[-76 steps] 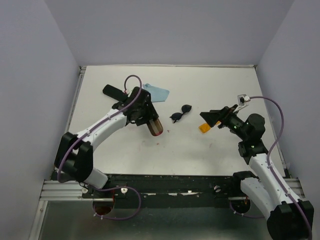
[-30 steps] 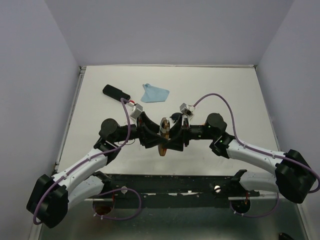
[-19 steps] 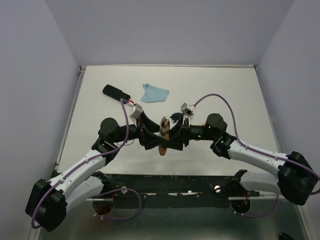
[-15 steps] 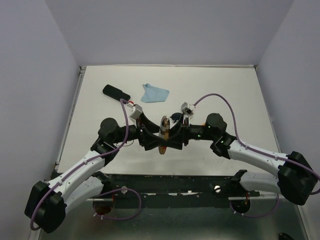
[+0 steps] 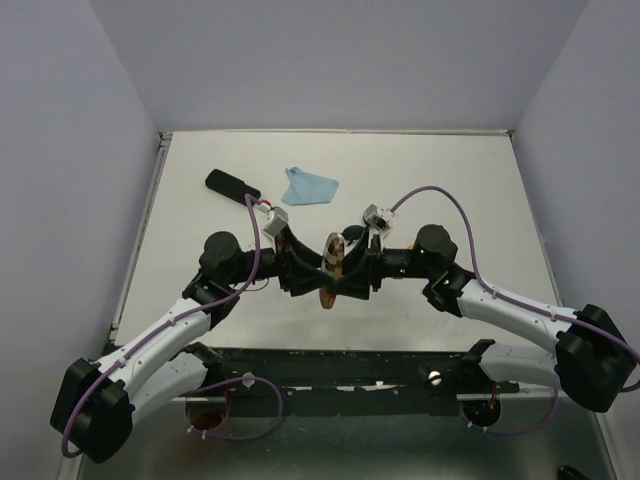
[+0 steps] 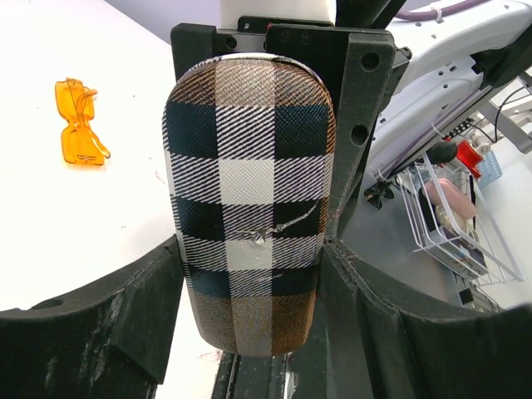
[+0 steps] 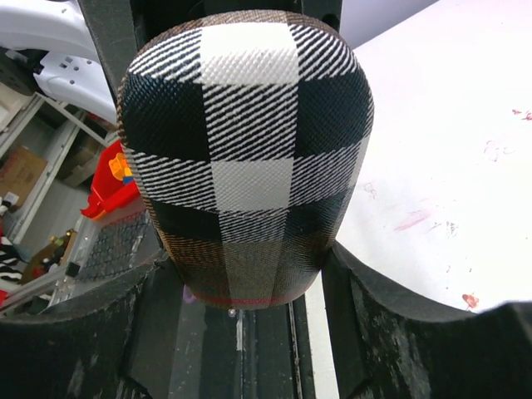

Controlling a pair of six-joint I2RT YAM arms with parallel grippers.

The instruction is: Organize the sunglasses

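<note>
The plaid tan-and-black case [image 5: 331, 262] is held on edge above the table's near centre, between both grippers. My left gripper [image 5: 316, 273] is shut on it from the left and my right gripper [image 5: 347, 272] from the right. In the left wrist view the case [image 6: 248, 208] fills the gap between the fingers [image 6: 141, 307], with the gripper [image 6: 252, 258] closed on its lower part. The right wrist view shows the case [image 7: 245, 158] clamped the same way in that gripper [image 7: 247, 270]. The orange sunglasses [image 6: 79, 123] lie folded on the table. The black sunglasses [image 5: 349, 233] peek out behind the case.
A plain black oblong case [image 5: 232, 185] lies at the back left, with a blue cloth [image 5: 310, 186] to its right. The black front rail [image 5: 330, 365] runs along the table's near edge. A wire basket [image 6: 449, 216] stands off the table.
Earlier the arms were apart, the left holding the plaid case and the right near the orange glasses. Now both grip the case at centre. In the last second it shifted slightly right.
</note>
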